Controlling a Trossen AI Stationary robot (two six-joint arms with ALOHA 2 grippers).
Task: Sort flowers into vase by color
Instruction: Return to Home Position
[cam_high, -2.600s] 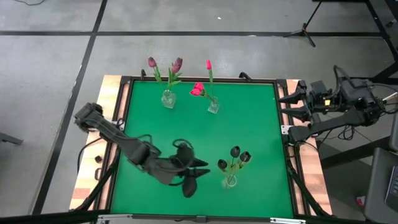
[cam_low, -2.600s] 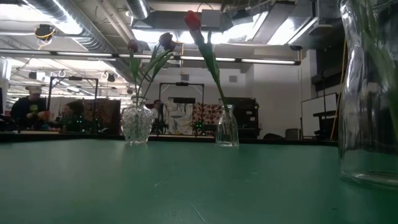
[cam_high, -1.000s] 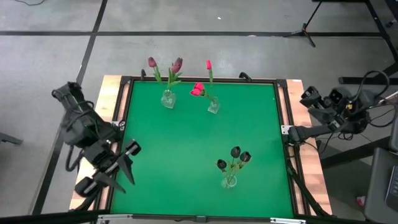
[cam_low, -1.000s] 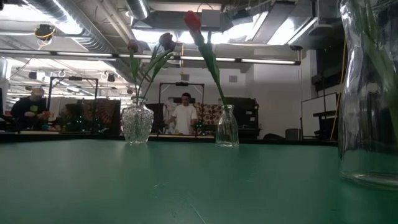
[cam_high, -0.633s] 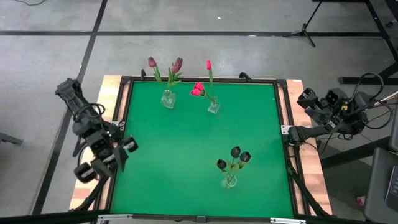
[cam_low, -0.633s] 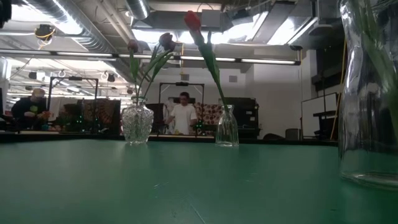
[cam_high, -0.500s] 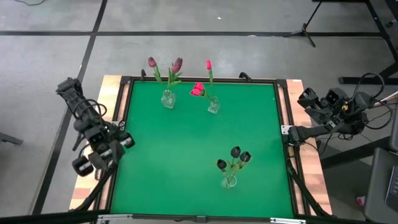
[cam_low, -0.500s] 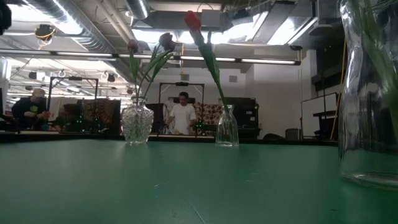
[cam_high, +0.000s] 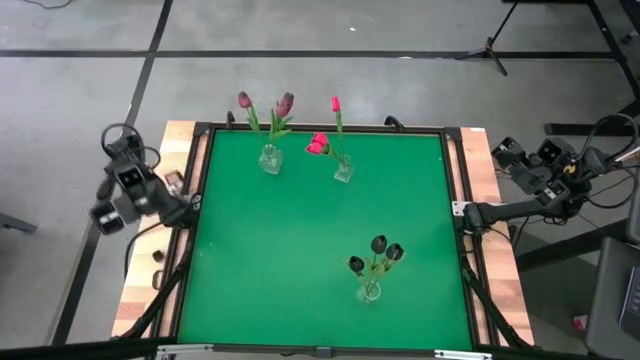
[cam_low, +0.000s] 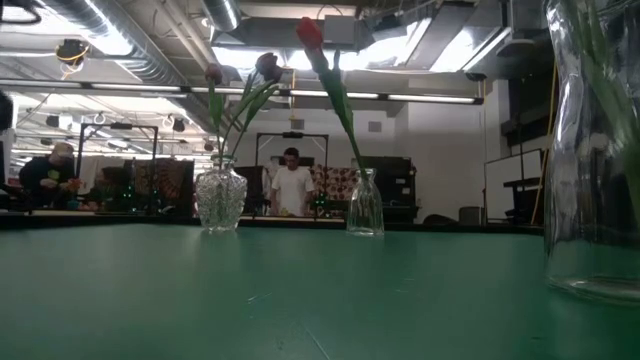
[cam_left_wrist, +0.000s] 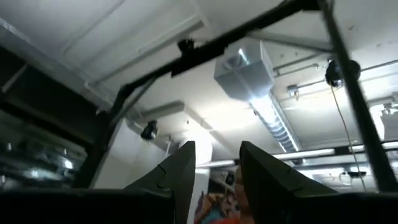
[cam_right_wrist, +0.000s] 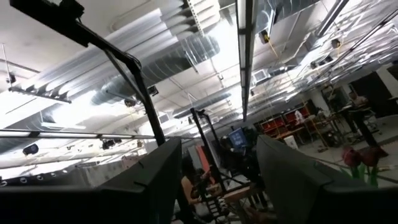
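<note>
well, every flower stood in a vase, its long axis running up from the neck. two dusky purple tulips (cam_high: 285, 103) rose from a cut-glass bulb vase (cam_high: 270, 160) near the far edge of the green table mat (cam_high: 300, 240), with stems splaying apart in a v and heads up. just beside it to the right, the bright pink tulips (cam_high: 318, 145) sat in a small clear bottle vase (cam_high: 343, 172); in the low view one long stem leaned left of upright, with its bud topmost. three near-black tulips (cam_high: 378, 243) fanned out of a clear glass vase (cam_high: 370, 291) toward the near right of the mat, well apart from the other two vases. the left arm (cam_high: 135, 190) was folded off the mat's left edge, and the left gripper (cam_left_wrist: 217, 146) pointed at the ceiling with its fingers spread. the right arm (cam_high: 540, 175) sat beyond the right edge, and the right gripper (cam_right_wrist: 219, 142) was likewise aimed upward and about half open. a person in a white shirt (cam_low: 292, 188) stood in the room behind the table.
</note>
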